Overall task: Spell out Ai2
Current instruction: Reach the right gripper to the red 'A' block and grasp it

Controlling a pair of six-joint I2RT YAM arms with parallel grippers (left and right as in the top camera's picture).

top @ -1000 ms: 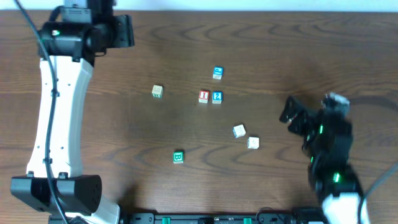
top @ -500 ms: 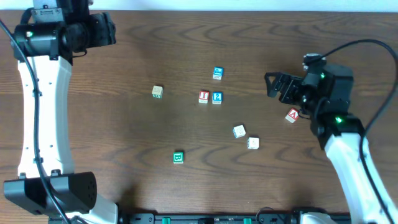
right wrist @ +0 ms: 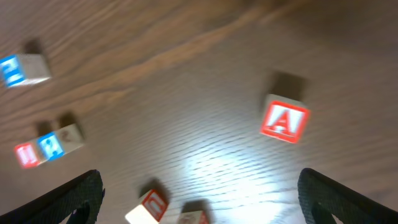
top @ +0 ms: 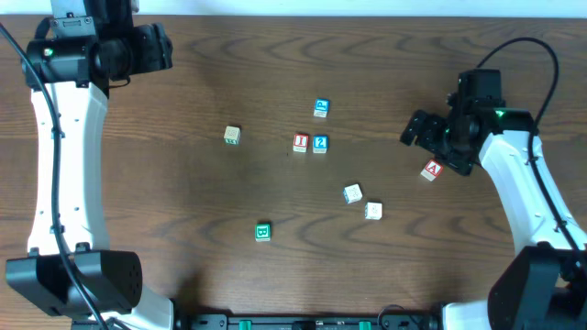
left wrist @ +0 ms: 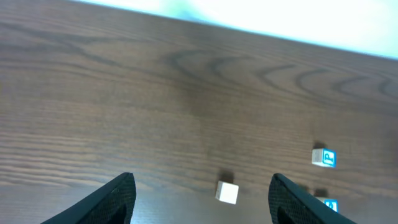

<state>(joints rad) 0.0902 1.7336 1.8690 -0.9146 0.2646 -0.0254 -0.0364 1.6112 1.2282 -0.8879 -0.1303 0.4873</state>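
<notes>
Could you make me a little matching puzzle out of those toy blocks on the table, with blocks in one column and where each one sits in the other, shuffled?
Blocks:
1. red wooden letter-A block
2. green wooden block
3. blue wooden number-2 block
4. pale wooden block with a greenish face

Places:
a. side by side with the red wooden letter-I block
b. lowest in the overhead view, on its own
c. farthest right of all the blocks
d. farthest left of all the blocks

Pairs: 1-c, 2-b, 3-a, 4-d

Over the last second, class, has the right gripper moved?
Yes. The right gripper swung toward the far edge, uncovering the A block.
</notes>
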